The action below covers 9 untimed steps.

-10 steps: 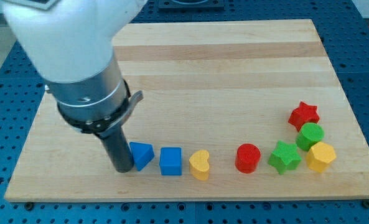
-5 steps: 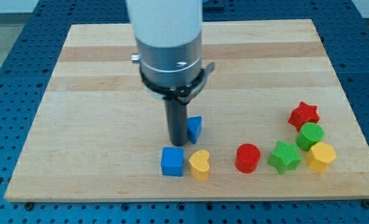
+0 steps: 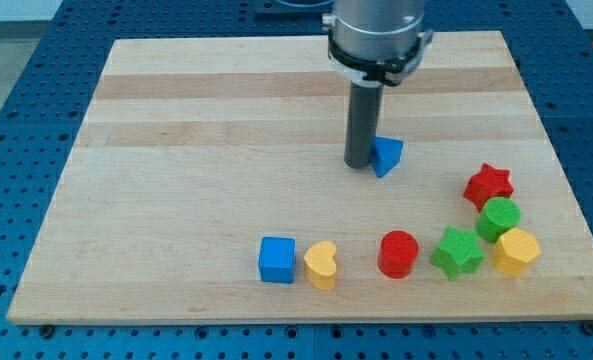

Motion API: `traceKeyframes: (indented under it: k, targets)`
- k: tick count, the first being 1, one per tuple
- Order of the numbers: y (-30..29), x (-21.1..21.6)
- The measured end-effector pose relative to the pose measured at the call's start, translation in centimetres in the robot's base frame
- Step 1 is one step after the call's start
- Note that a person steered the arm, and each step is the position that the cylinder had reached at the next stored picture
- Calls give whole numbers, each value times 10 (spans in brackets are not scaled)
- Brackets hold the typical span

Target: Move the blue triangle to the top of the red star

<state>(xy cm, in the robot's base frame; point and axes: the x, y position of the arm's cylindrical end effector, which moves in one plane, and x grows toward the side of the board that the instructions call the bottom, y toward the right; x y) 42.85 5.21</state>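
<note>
Blue triangle (image 3: 387, 155) | touching my tip (image 3: 359, 165) | red star (image 3: 488, 185) right | gripper visible

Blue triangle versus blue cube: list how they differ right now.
The blue triangle is a wedge; the blue cube is square-sided. The triangle lies mid-board with my tip against its left side; the cube sits near the view's bottom edge beside the yellow heart, far from the tip. Both are the same blue.
</note>
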Motion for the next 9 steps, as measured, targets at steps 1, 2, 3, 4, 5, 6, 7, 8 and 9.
traceKeyframes:
  k: [1,2,3,4,5,6,7,8,9]
  targets:
    - [-1,-8]
    - [4,-4]
    - [30,6]
    - [69,7]
    - [93,7]
    - [108,7]
    - [111,7]
    - [116,8]
    - [122,8]
